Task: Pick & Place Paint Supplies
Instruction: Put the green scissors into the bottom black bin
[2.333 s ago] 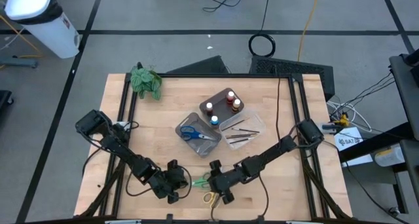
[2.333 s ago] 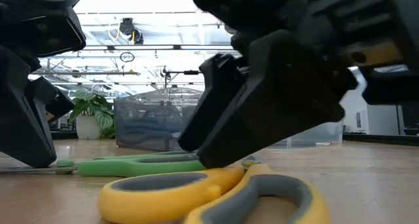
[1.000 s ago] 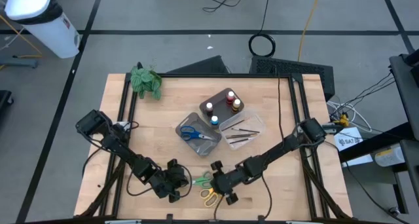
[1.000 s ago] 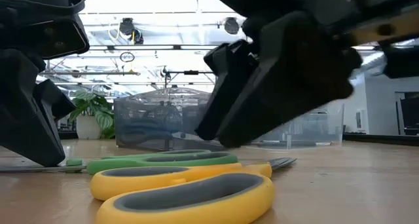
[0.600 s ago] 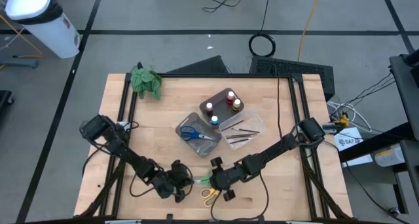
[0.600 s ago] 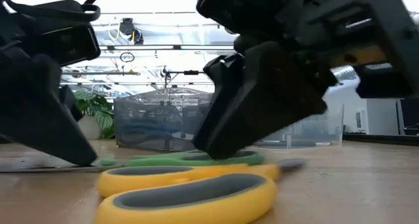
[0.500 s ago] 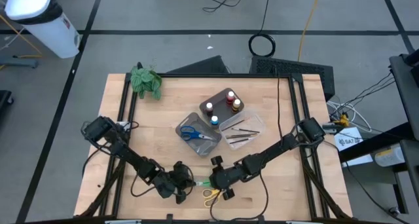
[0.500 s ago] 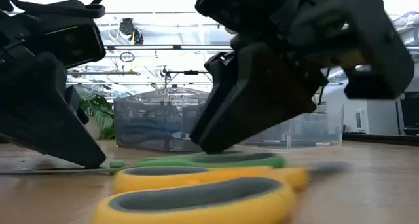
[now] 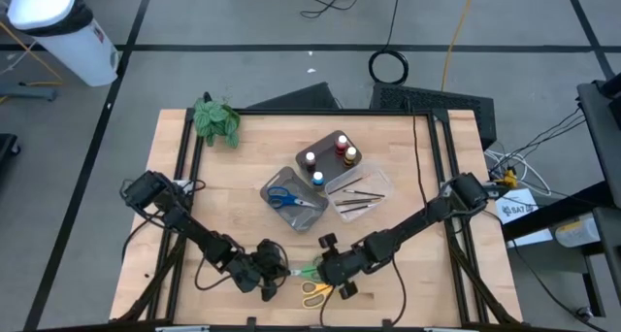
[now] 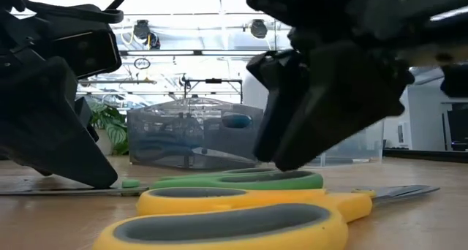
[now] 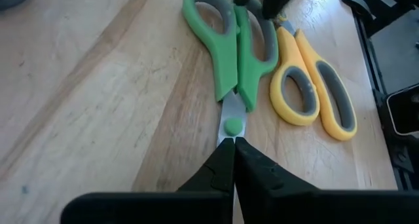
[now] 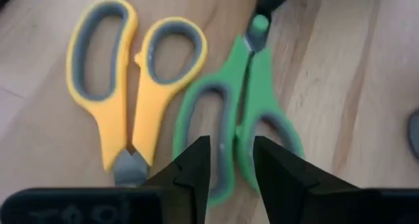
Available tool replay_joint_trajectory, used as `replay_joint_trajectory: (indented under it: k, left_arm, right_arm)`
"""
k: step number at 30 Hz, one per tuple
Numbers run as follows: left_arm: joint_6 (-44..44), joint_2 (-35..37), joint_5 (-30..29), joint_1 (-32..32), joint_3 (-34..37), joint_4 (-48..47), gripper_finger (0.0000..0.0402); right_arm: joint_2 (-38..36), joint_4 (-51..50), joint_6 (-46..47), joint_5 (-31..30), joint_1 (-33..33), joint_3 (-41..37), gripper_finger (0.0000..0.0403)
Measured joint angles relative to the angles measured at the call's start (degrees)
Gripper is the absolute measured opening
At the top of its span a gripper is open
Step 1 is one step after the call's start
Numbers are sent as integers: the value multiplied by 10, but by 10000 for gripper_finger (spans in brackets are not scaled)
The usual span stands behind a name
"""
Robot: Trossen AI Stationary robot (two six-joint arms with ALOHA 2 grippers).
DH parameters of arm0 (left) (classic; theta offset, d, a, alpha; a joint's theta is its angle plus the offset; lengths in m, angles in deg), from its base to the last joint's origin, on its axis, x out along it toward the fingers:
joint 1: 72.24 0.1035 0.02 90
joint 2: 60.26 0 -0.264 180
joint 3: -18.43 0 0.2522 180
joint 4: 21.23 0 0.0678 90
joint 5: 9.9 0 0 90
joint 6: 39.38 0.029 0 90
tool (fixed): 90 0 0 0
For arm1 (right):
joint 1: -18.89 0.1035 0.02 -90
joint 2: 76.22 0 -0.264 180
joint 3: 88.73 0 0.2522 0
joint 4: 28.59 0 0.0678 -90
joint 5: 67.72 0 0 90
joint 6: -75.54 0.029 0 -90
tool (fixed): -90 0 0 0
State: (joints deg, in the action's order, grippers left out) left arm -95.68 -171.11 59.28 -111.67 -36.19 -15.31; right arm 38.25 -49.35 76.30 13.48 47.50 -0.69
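Two pairs of scissors (image 9: pixel 312 282) lie side by side between both tools.

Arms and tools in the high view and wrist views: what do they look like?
Both arms are black and jointed, the left arm and right arm each trailing thin dark cable loops. The left tool and right tool each end in two matte black, wedge-shaped fingers. No markings are readable.

A robotics lab or workshop: a wooden table (image 9: pixel 252 157) in a black frame stands on grey concrete floor (image 9: pixel 243 75) marked with dark tape lines, with loose cables (image 9: pixel 388 65) trailing behind.
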Motion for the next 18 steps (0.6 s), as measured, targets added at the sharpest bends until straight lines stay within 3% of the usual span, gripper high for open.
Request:
replay_joint_trajectory:
  k: [18]
  left_arm:
    - [-20,0,-19,7,0,-5,7]
  right_arm:
    - [-1,-31,3,-1,42,0,102]
